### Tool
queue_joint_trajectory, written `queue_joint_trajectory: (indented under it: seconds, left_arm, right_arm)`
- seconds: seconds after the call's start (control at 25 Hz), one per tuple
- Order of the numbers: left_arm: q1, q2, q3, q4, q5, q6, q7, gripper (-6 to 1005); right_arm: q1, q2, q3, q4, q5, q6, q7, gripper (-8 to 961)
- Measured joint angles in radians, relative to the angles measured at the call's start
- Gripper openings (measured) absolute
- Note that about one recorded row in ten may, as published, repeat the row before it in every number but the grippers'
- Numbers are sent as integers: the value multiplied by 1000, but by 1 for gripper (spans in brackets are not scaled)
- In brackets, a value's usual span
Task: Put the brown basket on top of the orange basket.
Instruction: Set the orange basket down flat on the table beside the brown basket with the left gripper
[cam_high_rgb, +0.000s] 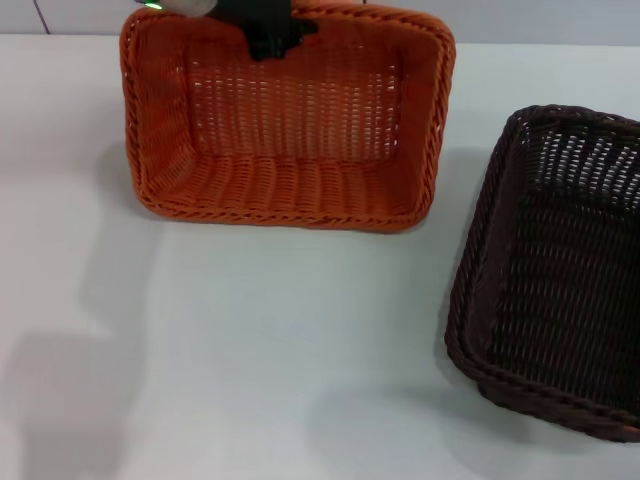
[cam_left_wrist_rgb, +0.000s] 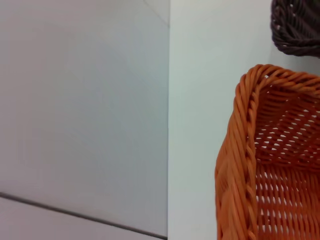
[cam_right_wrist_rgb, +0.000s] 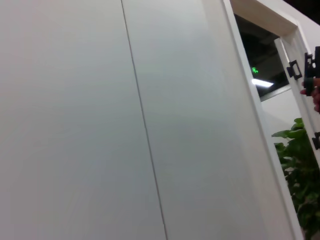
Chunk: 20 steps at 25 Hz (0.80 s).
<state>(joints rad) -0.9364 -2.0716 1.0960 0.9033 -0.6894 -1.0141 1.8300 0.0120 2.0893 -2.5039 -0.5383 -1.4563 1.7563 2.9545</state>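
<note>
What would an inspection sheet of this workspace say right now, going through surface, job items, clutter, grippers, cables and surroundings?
Surface: white table, bare between the baskets.
Job's things: orange basket tilted up, its far rim raised, opening facing the head camera; brown basket apart at the robot's right, partly out of frame, not stacked.
Clutter: nothing seen.
Grippers: left gripper at the orange basket's raised far rim, apparently gripping it; fingers mostly hidden. Right gripper not in view.
Cables: nothing seen.
Surroundings: the right wrist view shows a pale wall panel, a doorway and a green plant.
</note>
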Motion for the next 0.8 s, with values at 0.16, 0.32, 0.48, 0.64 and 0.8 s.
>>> queue_joint_trajectory:
  seconds: [0.16, 0.32, 0.48, 0.64, 0.8]
  left_arm:
    - [2, 0, 1, -4, 0, 3, 1, 154]
    - [5, 6, 1, 10, 3, -65, -1, 153]
    - [-4, 7, -4, 16, 43, -119, -19, 153]
    - [-12, 5, -5, 20, 63, -131, -37, 154]
    - [-12, 5, -5, 39, 66, -146, -48, 154]
  right_arm:
    - [3, 0, -8, -2, -1, 0, 0, 829]
    - [6, -1, -9, -3, -1, -1, 0, 830]
    - [17, -1, -9, -3, 0, -3, 0, 830]
    - [31, -3, -9, -1, -1, -6, 0, 829]
    - [39, -4, -17, 1, -2, -7, 0, 829]
